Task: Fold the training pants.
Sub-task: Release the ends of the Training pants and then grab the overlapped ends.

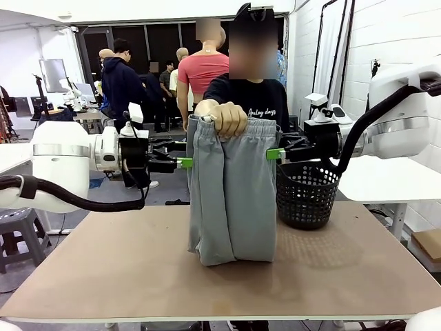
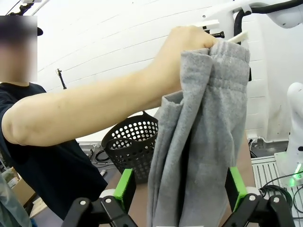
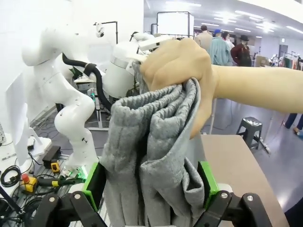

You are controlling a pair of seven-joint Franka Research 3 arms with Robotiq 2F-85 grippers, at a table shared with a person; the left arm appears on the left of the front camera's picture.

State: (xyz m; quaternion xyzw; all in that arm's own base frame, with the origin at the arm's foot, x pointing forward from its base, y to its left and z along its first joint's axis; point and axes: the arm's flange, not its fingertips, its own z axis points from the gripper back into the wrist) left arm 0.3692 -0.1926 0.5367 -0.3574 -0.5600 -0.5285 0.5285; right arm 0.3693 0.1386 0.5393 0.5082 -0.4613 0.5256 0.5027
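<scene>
A: Above the bench (image 1: pixel 344 276), how were the robot's hands?

B: Both spread wide: left hand (image 1: pixel 180 163) and right hand (image 1: pixel 275 154) flanked the soft grey training pants (image 1: pixel 233 200), which hung from a person's fist (image 1: pixel 224 117) bunching the gathered waistband (image 1: pixel 256 128); their bottom fold rested on the bench beside a perforated black basket (image 1: pixel 306 193).

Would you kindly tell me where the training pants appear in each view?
Front view: training pants hang at centre, bottom on the table.
Left wrist view: training pants right of centre, top to bottom.
Right wrist view: training pants centre, lower half.
Shared landmark: the person's hand gripping the waistband.
</scene>
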